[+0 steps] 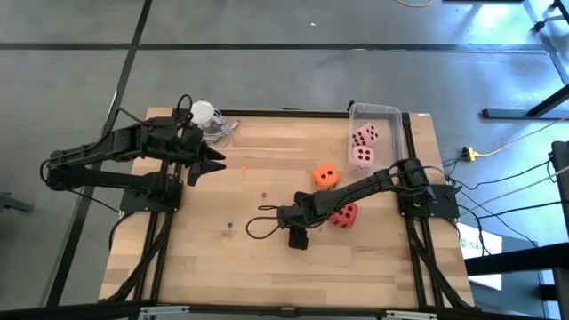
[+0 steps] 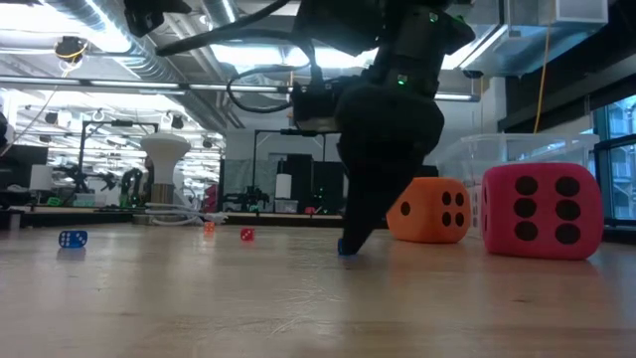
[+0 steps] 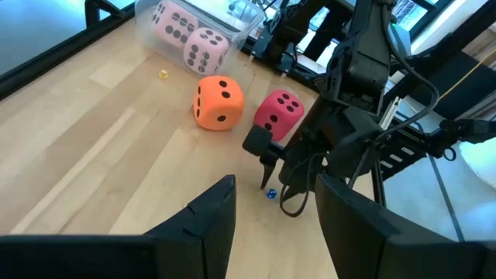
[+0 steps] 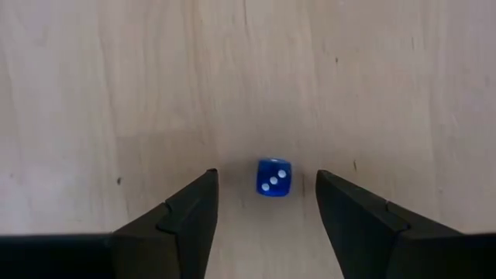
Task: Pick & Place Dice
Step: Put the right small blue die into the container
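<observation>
A pale butcher-block wooden table [image 1: 267, 258] fills the centre of the high view. A clear plastic bin [image 1: 374, 109] sits at its upper right, a white rounded object [image 1: 203, 113] at its upper left. A yellow cable [image 1: 498, 145] crosses the grey concrete floor [image 1: 293, 22] at right.

Right hand [image 4: 263, 209] stands over a small blue die [image 4: 273, 177] with open fingers either side, bare desk [image 1: 267, 267] showing in both gaps. Just beside the arm, the red die [image 1: 345, 214] and orange die [image 1: 325, 176] block the side toward the clear bin [image 1: 391, 114]. The desk's near half lies open. Left hand [image 1: 213, 162] waits well apart, fingers spread.
</observation>
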Available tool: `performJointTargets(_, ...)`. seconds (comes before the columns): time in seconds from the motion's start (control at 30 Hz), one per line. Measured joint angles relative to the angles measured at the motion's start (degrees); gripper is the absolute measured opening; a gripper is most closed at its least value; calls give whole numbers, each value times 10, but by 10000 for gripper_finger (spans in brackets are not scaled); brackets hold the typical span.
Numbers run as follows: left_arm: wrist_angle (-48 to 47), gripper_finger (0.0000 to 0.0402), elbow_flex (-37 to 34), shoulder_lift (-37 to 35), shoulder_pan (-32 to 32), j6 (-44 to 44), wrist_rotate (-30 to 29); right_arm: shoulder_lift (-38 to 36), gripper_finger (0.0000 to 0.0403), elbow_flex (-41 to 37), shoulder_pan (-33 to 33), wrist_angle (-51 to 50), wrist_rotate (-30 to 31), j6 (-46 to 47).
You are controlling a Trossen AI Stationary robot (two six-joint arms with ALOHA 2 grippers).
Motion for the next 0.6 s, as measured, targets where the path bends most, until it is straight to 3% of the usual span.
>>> performJointTargets(0.6,0,168,0,0,0,4,0,-1,80,0,0,6,2,5)
